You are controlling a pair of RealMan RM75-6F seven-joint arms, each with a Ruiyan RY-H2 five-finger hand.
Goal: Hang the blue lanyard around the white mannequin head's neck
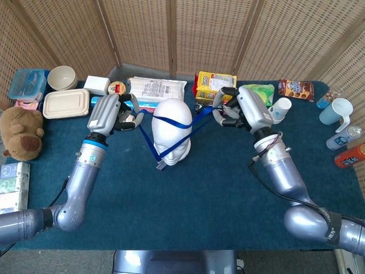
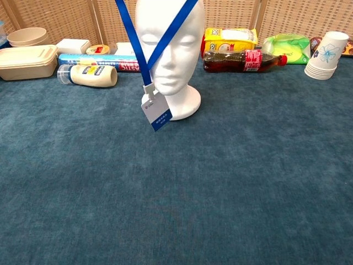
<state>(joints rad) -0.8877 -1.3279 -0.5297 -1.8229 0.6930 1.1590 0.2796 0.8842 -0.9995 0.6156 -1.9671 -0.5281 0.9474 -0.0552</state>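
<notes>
blue lanyard [image 1: 171, 123] is strung between both robot hands, loop stretched across the top and face of the white mannequin head [image 1: 173, 130]. left robot hand [image 1: 111, 113] is left of the head, fingers pinching one end of the strap; right robot hand [image 1: 242, 108] is up and right of the head, fingers closed on the other end. in the chest view the two straps run down in a v over the face and meet at the clip, with the badge [image 2: 156, 110] hanging tilted in front of the neck, just above the head's base. strap is not around the neck. cola bottle [image 2: 242, 59] lies on its side on the blue surface [image 2: 220, 187], right of the head; mayo bottle [image 2: 88, 75] lies to the left.
</notes>
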